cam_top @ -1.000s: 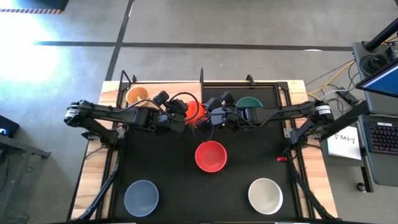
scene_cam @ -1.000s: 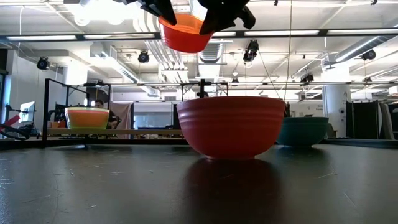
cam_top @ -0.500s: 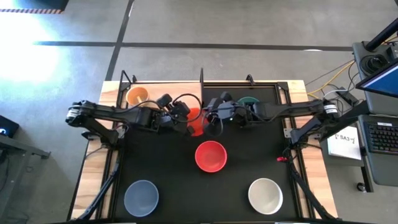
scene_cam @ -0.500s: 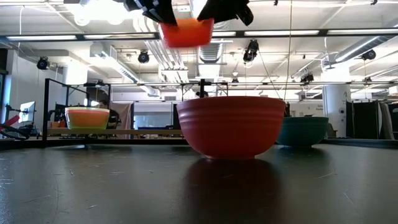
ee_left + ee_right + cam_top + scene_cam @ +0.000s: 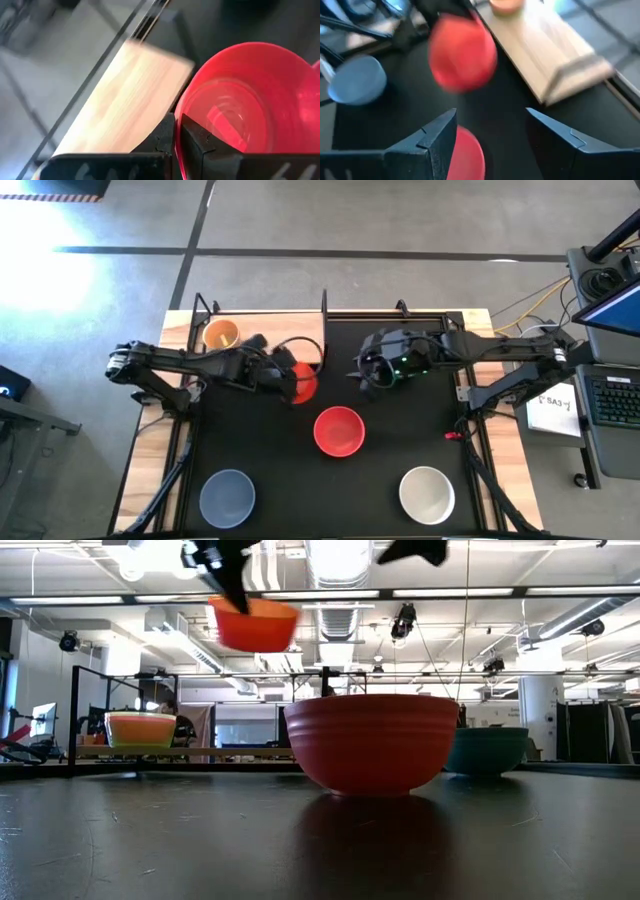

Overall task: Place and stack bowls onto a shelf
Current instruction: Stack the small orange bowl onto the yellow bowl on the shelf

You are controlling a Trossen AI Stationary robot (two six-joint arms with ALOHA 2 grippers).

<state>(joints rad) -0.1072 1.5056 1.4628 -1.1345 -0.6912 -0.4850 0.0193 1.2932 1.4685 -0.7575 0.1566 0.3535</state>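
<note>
Orange-red bowl [image 5: 303,383] hangs clamped in the left hand [image 5: 291,376]; right hand [image 5: 490,145] gapes apart.

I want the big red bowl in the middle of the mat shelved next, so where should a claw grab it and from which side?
Grip the red bowl by its rim, coming down from above with one finger inside the wall and one outside. It sits upright and open with nothing in it, and its curved body looks too wide to span. The open right claw is nearest; the left claw is shut on the orange-red bowl.
</note>
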